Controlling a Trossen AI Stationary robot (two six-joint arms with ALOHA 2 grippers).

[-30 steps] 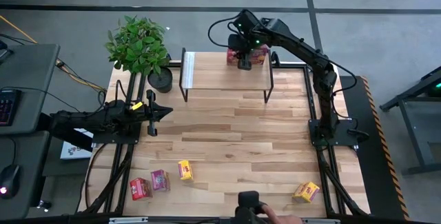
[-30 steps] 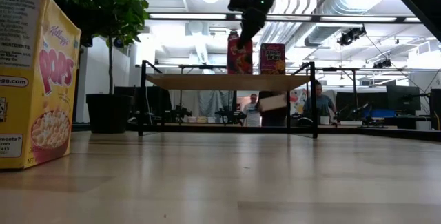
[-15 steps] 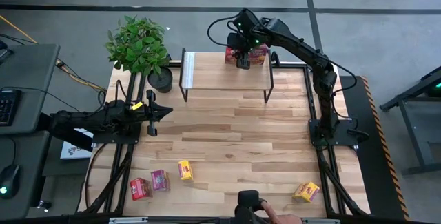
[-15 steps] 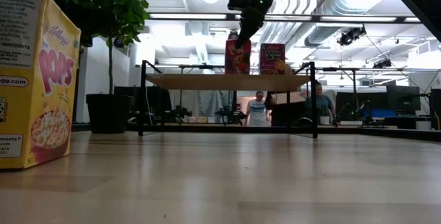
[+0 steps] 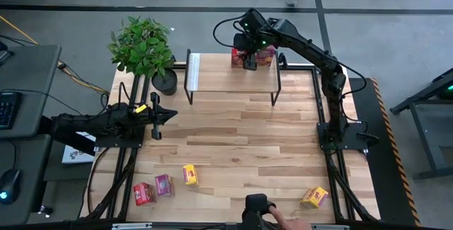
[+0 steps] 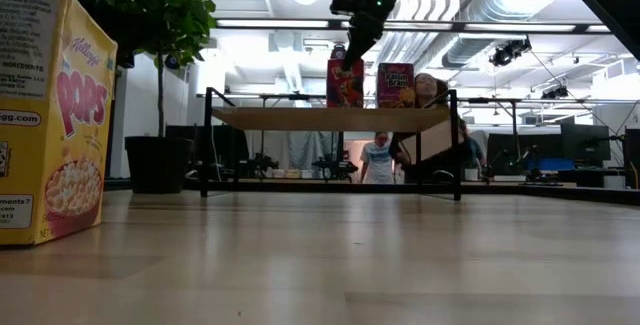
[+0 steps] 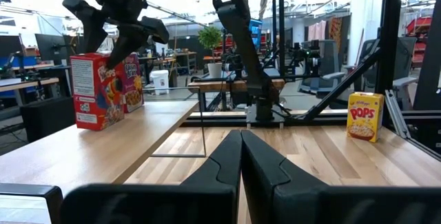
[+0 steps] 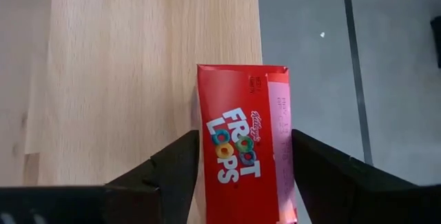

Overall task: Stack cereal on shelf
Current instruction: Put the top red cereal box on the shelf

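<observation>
The shelf (image 5: 226, 80) stands at the table's far side. On its far right corner a red cereal box (image 5: 239, 55) stands upright beside a pink one (image 5: 267, 54). My right gripper (image 5: 249, 60) reaches down from above and has opened around the red box (image 8: 234, 148). It also shows in the low view (image 6: 346, 83). My left gripper (image 5: 173, 115) waits shut and empty over the table's left side. Two yellow boxes (image 5: 190, 175) (image 5: 315, 197), a pink one (image 5: 164, 185) and a red one (image 5: 144, 193) lie near the front edge. My right gripper has the red box loose between its two open fingers (image 8: 180, 165), at two opposite sides near the box's top (image 6: 348, 63). The fingers come from above, pointing down. The box stands upright with its bottom on the shelf top, next to the pink box.
A potted plant (image 5: 145, 46) stands at the table's far left, beside the shelf. A black camera mount (image 5: 256, 209) and a person's hand (image 5: 287, 223) show at the front edge. People move in the room beyond the shelf (image 6: 420, 135).
My right gripper has brought the red box slightly toward the table's left. The box now stands straight on the shelf top beside the pink box. A person has walked across behind the shelf.
</observation>
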